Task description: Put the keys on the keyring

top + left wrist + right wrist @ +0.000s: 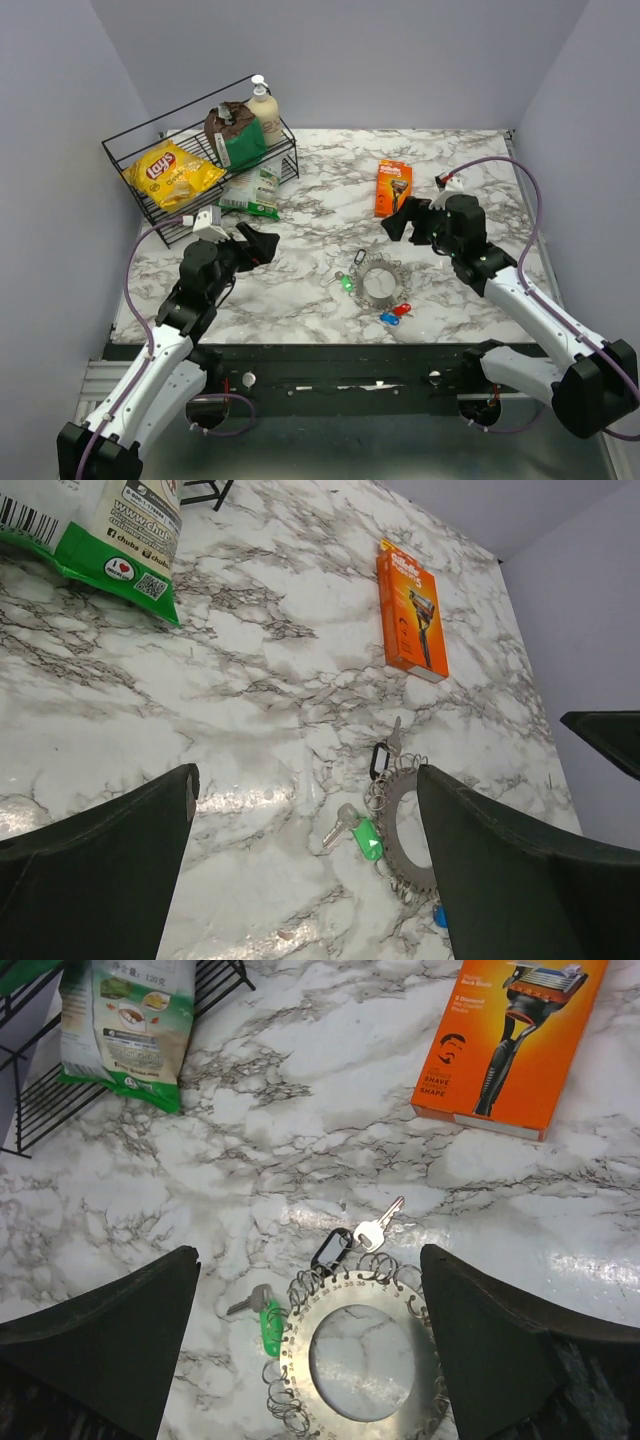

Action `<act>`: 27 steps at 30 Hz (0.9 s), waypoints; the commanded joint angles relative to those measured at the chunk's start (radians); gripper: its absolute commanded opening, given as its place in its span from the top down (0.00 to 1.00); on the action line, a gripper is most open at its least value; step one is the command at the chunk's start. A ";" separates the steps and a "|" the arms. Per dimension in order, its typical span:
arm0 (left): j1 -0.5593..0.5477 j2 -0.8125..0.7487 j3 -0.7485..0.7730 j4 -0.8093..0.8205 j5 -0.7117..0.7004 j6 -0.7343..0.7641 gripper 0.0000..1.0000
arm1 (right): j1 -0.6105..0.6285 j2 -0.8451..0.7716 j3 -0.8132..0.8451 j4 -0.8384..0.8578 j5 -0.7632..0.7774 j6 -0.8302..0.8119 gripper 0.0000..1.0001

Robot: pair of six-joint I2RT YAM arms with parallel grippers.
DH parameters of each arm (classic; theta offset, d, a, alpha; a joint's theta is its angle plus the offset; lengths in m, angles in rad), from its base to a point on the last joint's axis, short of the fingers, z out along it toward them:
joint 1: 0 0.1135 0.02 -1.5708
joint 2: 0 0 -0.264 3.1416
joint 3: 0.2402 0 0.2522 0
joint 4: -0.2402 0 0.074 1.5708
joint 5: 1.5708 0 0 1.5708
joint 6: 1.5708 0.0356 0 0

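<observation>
- Left gripper (266,245): well left of the keyring (380,281), fingers spread wide, nothing between them.
- Green key (346,284): flat on the marble (320,215), touching the keyring's left rim. Can't tell whether it's hooked into one of the little wire loops or just lying against them.
- Keyring itself: flat, middle hole bare, small loops all round the rim.
- Silver key (378,1225) next to a black clip (330,1250): at the keyring's far rim. Clip touching the loops, maybe clipped on, hard to say.
- Red key (403,309) and blue key (389,319): side by side just off the keyring's near-right rim, apparently loose, not threaded on anything.
- Right gripper (408,222): beyond the keyring and a bit right of it, jaws wide apart too, empty.
- Progress guess: barely started. Red and blue definitely left to do, green a maybe, and no key picked up so far.
</observation>
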 commanded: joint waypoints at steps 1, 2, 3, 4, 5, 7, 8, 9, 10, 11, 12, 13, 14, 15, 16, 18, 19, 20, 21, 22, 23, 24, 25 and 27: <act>0.000 -0.004 0.008 0.000 -0.080 -0.011 0.01 | 0.006 -0.032 -0.013 -0.050 -0.025 -0.012 0.00; 0.001 0.002 0.001 0.003 -0.120 -0.055 0.01 | 0.005 -0.038 -0.014 -0.053 -0.019 -0.015 0.00; 0.000 0.007 -0.003 -0.016 -0.155 -0.092 0.01 | 0.006 -0.044 -0.013 -0.070 -0.016 -0.017 0.00; 0.000 0.016 0.006 -0.039 -0.190 -0.123 0.01 | 0.006 -0.047 -0.004 -0.081 -0.014 -0.020 0.00; 0.003 0.037 0.006 -0.038 -0.206 -0.158 0.01 | 0.006 -0.046 -0.001 -0.095 -0.016 -0.026 0.00; 0.006 0.092 0.001 0.023 -0.153 -0.144 0.01 | 0.006 -0.039 0.006 -0.130 -0.028 -0.041 0.00; 0.007 0.114 0.001 0.051 -0.098 -0.144 0.01 | 0.005 -0.030 0.013 -0.148 -0.034 -0.044 0.00; 0.007 0.138 0.003 0.095 -0.058 -0.138 0.01 | 0.005 -0.029 0.012 -0.165 -0.034 -0.046 0.00; 0.007 0.164 0.018 0.109 -0.025 -0.123 0.01 | 0.005 -0.029 0.010 -0.175 -0.034 -0.046 0.00; 0.007 0.212 0.027 0.123 0.024 -0.111 0.01 | 0.006 -0.032 0.004 -0.182 -0.040 -0.046 0.00; 0.007 0.232 0.037 0.141 0.041 -0.079 0.01 | 0.006 -0.032 0.003 -0.191 -0.046 -0.049 0.00; 0.007 0.249 0.041 0.166 0.062 -0.053 0.01 | 0.006 -0.032 0.000 -0.196 -0.052 -0.053 0.00; 0.006 0.269 0.038 0.193 0.090 -0.028 0.01 | 0.006 -0.030 -0.002 -0.205 -0.054 -0.057 0.00; 0.004 0.278 0.035 0.242 0.114 -0.010 0.01 | 0.008 -0.027 -0.007 -0.221 -0.052 -0.060 0.00; 0.004 0.284 0.040 0.249 0.116 0.000 0.01 | 0.008 -0.026 -0.007 -0.228 -0.055 -0.069 0.00; 0.001 0.335 0.069 0.225 0.133 0.017 0.01 | 0.011 -0.020 -0.010 -0.254 -0.057 -0.076 0.00; -0.005 0.361 0.121 0.203 0.150 0.027 0.01 | 0.012 -0.016 -0.014 -0.260 -0.058 -0.083 0.00; -0.029 0.420 0.150 0.180 0.150 0.052 0.01 | 0.015 -0.016 -0.013 -0.268 -0.057 -0.083 0.00; -0.051 0.453 0.179 0.134 0.147 0.069 0.01 | 0.026 -0.013 -0.011 -0.288 -0.055 -0.084 0.00; -0.071 0.482 0.236 0.116 0.135 0.084 0.01 | 0.032 -0.009 -0.008 -0.296 -0.054 -0.084 0.00; -0.100 0.535 0.262 0.100 0.116 0.110 0.01 | 0.040 -0.006 -0.007 -0.303 -0.045 -0.083 0.00; -0.145 0.563 0.286 0.062 0.095 0.115 0.01 | 0.061 -0.003 -0.004 -0.320 -0.039 -0.081 0.00; -0.170 0.588 0.332 0.048 0.064 0.116 0.01 | 0.072 0.003 -0.001 -0.328 -0.029 -0.077 0.00; -0.218 0.661 0.377 0.005 0.053 0.124 0.01 | 0.110 0.011 0.009 -0.352 -0.002 -0.069 0.00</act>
